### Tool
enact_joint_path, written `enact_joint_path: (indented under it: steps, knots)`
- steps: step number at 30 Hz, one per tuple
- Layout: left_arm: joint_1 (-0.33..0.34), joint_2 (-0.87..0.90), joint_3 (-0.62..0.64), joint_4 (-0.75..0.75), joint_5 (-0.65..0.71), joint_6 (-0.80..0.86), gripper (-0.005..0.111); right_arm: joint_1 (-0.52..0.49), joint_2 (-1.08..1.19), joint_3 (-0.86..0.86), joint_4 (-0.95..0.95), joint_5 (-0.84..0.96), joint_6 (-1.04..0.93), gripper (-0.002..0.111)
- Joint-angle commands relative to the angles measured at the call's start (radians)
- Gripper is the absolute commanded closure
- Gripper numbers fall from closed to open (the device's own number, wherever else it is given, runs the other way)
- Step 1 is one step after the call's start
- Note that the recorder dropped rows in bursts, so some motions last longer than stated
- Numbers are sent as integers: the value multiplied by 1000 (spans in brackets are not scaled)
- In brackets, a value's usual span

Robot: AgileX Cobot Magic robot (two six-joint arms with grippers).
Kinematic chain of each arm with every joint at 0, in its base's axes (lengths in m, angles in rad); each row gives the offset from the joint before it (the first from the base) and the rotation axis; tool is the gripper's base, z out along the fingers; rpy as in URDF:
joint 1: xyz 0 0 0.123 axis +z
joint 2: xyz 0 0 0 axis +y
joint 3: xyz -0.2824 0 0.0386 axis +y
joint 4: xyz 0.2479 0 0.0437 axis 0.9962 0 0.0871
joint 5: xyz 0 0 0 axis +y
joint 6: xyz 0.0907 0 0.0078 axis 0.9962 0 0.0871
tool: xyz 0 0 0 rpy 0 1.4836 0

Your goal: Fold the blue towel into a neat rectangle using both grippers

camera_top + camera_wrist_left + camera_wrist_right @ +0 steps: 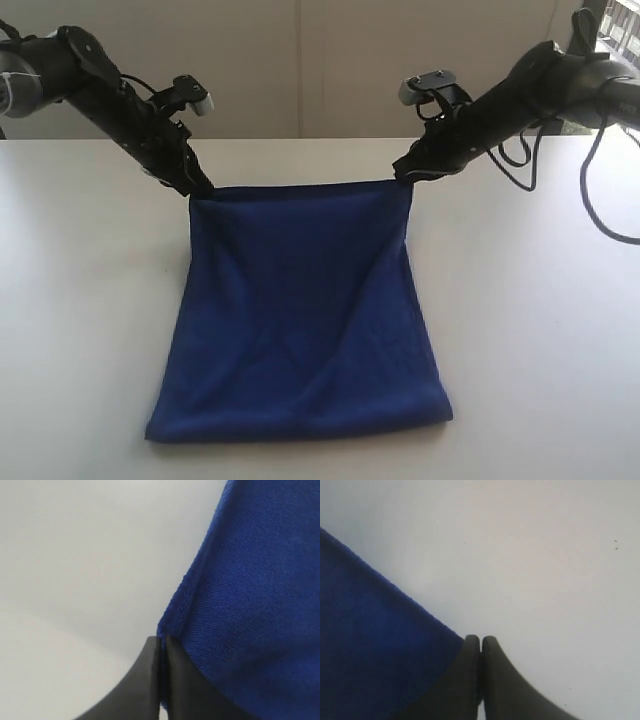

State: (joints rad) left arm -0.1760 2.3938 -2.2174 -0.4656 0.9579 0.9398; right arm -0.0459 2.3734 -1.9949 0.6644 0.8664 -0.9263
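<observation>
Exterior view: the white table spreads wide around the blue towel, with open surface to the left, right and front. The towel's near edge lies flat on the table. Its far edge is lifted and drawn straight between my two pincers. My left gripper is clamped on the far left corner and my right gripper on the far right one. Both wrist views show my fingers pressed together at the cloth's edge.
</observation>
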Motion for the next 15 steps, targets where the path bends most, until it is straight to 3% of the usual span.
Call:
enact_joint_path:
  steps: [1,15]
  knots:
    - [-4,19,-1,10,5,-9,107,-5,12,-7,-7,-51,-13,108]
    - [-4,67,6,34,-32,-9,107,-5,66,-7,37,-129,-13,108]
